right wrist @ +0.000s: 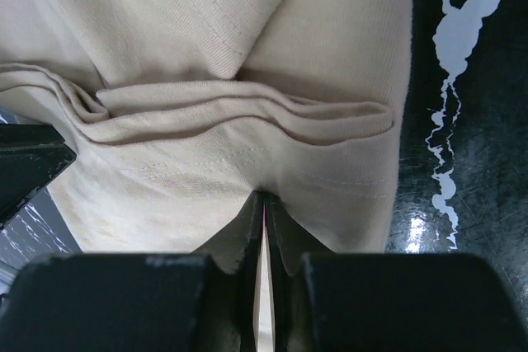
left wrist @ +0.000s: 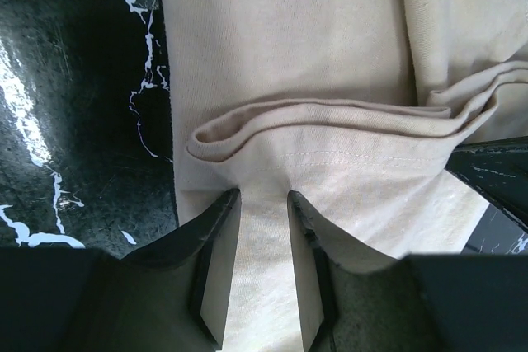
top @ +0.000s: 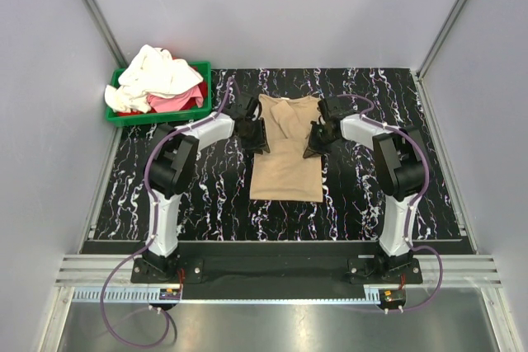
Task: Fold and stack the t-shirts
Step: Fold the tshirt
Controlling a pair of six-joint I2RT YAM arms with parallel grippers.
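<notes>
Your right gripper (right wrist: 262,198) pinches the shirt (top: 285,169) but your left gripper (left wrist: 264,197) stands slightly apart astride it, so open both and lift away from the laid fold.

The t-shirt (top: 285,172) lies on the table (top: 206,195) between the left gripper (top: 257,139) and right gripper (top: 313,142), with a bin (top: 165,115) of clothes (top: 157,72) behind-left.
</notes>
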